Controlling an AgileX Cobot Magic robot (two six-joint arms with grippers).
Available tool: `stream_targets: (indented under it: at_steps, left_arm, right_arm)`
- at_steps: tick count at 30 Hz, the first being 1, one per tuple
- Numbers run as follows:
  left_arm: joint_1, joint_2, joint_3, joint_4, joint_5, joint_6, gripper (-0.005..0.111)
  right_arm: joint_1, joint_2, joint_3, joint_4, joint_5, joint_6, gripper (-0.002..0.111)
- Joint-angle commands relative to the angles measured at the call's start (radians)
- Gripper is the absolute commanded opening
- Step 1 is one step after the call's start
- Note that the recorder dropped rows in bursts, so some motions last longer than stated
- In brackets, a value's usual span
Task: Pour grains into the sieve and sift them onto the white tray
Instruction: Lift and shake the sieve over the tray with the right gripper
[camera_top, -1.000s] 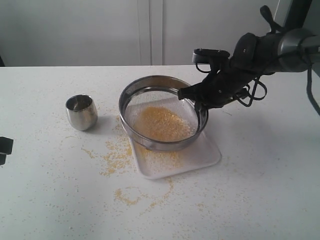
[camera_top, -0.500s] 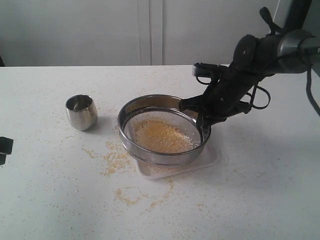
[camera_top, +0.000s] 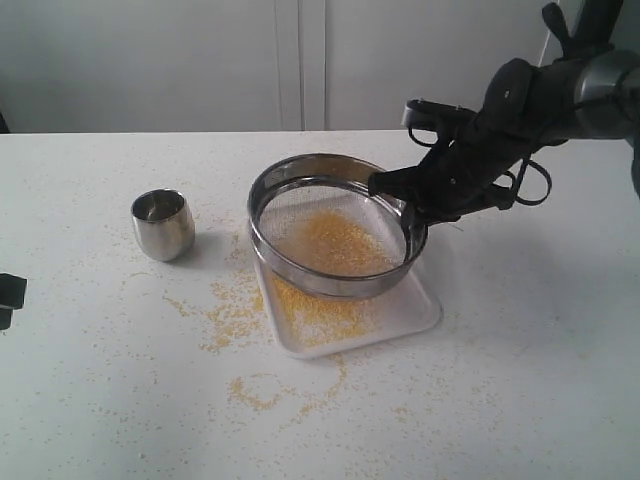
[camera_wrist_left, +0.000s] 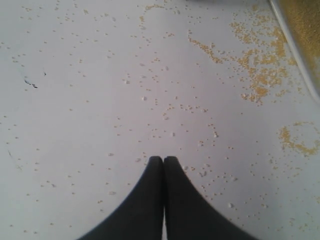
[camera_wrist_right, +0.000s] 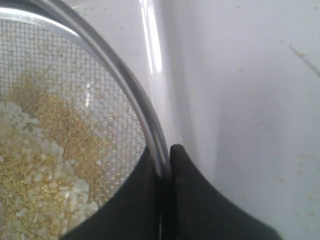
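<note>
The sieve (camera_top: 300, 268) is a wide steel ring with a mesh bottom, held tilted in the air above the white tray (camera_top: 415, 310). My right gripper (camera_top: 408, 222) is shut on its right rim (camera_wrist_right: 145, 120), one finger inside and one outside. Grains (camera_top: 335, 243) lie on the mesh, yellow meal with pale beige bits (camera_wrist_right: 35, 175). Fine yellow meal (camera_top: 305, 312) has gathered on the tray beneath. My left gripper (camera_wrist_left: 163, 159) is shut on nothing, low over the table among scattered granules; only a dark bit of it (camera_top: 8, 296) shows at the exterior view's left edge.
A small steel cup (camera_top: 163, 223) stands upright left of the sieve. Spilled yellow meal (camera_top: 232, 310) is strewn over the white table left of and in front of the tray, with a ring-shaped trace (camera_top: 255, 390) nearer the front edge.
The sieve dropped toward the tray half a second ago, then rose and shifted back with my right gripper. More yellow meal lies on the tray. The left arm stayed still.
</note>
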Motion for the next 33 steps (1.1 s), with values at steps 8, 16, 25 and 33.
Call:
stream_targets:
  at_steps: [8, 16, 25, 33]
  left_arm:
    - [0.001, -0.008, 0.009, -0.008, 0.010, 0.004, 0.000]
    - [0.001, -0.008, 0.009, -0.008, 0.010, 0.004, 0.000]
    - [0.001, -0.008, 0.009, -0.008, 0.007, 0.004, 0.000]
    - [0.001, -0.008, 0.009, -0.008, 0.007, 0.004, 0.000]
  right_arm:
    - [-0.010, -0.004, -0.006, -0.023, -0.015, 0.118, 0.000]
    - [-0.013, -0.005, -0.002, -0.049, 0.117, 0.128, 0.000]
    - [-0.006, 0.022, -0.004, 0.033, 0.107, 0.136, 0.000]
    - [-0.006, 0.043, -0.019, 0.074, 0.045, 0.185, 0.000]
